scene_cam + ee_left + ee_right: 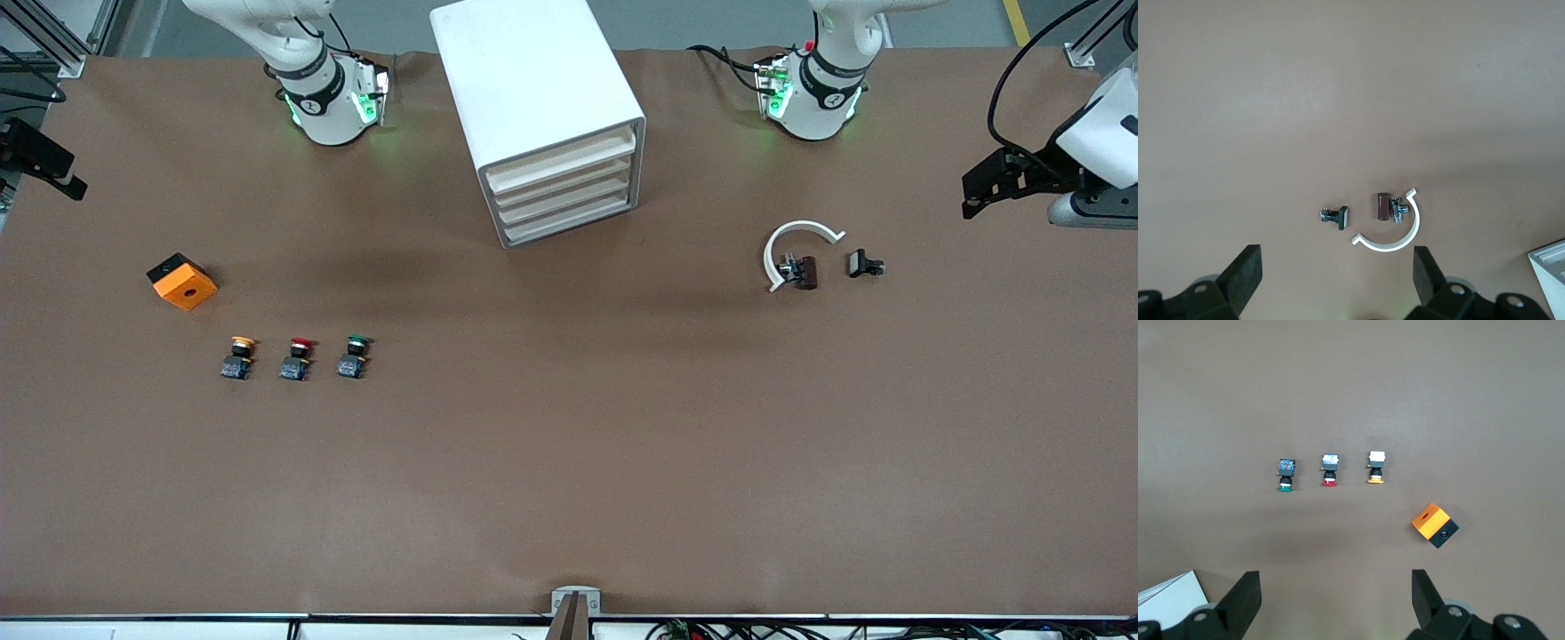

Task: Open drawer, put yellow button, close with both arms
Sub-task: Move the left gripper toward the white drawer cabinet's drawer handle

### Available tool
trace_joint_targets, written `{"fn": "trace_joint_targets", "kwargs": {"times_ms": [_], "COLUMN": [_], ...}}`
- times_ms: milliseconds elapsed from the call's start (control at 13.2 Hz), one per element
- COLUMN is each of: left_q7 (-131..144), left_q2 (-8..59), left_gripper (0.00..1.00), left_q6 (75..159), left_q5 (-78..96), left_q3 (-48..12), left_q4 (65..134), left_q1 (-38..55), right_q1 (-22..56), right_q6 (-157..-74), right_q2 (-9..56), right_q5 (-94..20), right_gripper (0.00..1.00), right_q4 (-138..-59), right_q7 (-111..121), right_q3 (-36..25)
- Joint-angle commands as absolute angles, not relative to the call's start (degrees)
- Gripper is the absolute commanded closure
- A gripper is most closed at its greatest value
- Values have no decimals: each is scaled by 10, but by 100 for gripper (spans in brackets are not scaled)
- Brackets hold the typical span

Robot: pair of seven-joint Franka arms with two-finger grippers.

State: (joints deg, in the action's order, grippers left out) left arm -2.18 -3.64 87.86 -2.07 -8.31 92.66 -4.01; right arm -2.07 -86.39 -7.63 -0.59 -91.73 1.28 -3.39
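Note:
The white cabinet stands in the middle of the table between the two arm bases. Its top drawer is shut, flush with the three below. The yellow button stands toward the right arm's end, first in a row of three; it also shows in the right wrist view. My right gripper is open and empty, up over the table's edge at that end. My left gripper is open and empty, up over the left arm's end.
A red button and a green button stand beside the yellow one. An orange block with a hole lies farther from the camera than the row. A white curved clip, a brown part and a small black part lie near the left gripper.

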Motion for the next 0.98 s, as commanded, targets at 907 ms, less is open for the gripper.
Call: {"fn": "trace_joint_targets", "kwargs": {"times_ms": [907], "left_q7": [30], "left_q2": [13], "left_gripper": [0], "left_q6": [891], "left_q5": [1], "left_q3": [-81], "left_q4": [906], "left_q1": [-38], "right_q1": [-17], "right_q6": [-863], "right_q2": [-75], "right_q5": [-11], "right_gripper": [0], "right_q4": [-901], "right_q7": [8], "right_q3": [-35]}}
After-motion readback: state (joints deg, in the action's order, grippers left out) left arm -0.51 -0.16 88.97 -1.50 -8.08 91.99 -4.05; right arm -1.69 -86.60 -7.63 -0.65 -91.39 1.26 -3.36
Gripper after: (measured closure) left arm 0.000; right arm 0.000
